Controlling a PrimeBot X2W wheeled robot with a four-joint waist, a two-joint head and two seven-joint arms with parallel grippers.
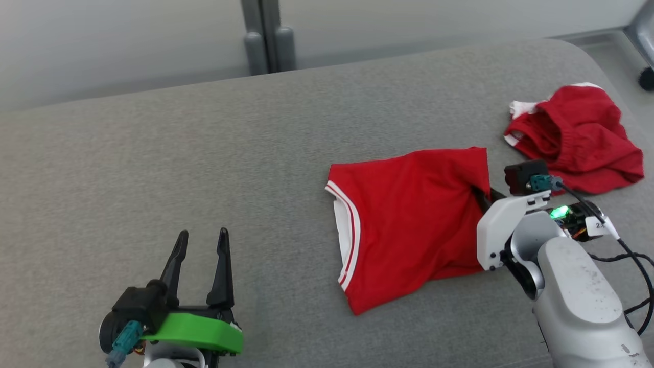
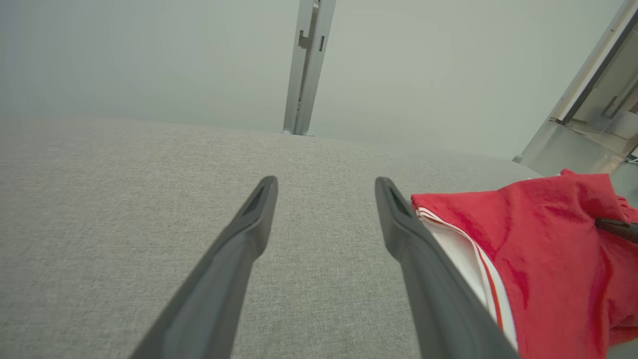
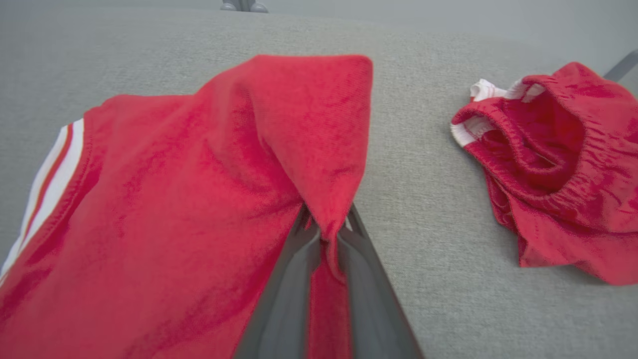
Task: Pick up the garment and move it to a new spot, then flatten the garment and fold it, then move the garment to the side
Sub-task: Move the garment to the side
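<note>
A: What are my right jaws doing?
B: Your right gripper (image 3: 326, 224) is pinching the garment (image 1: 409, 220) at its right edge, jaws nearly together, cloth bunching up between them.
A: And the left?
B: Your left gripper (image 1: 203, 232) is moving above the table with jaws spread wide, gripping nothing, at the near left, well apart from the garment.
A: Where's the garment lying?
B: It's lying right of centre on the grey surface (image 1: 204, 153), white-striped hem facing left. A second red piece (image 1: 577, 138) is sitting far right, apart from it.

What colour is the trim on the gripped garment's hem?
Trim: white with thin red stripes; clearest in head view.
</note>
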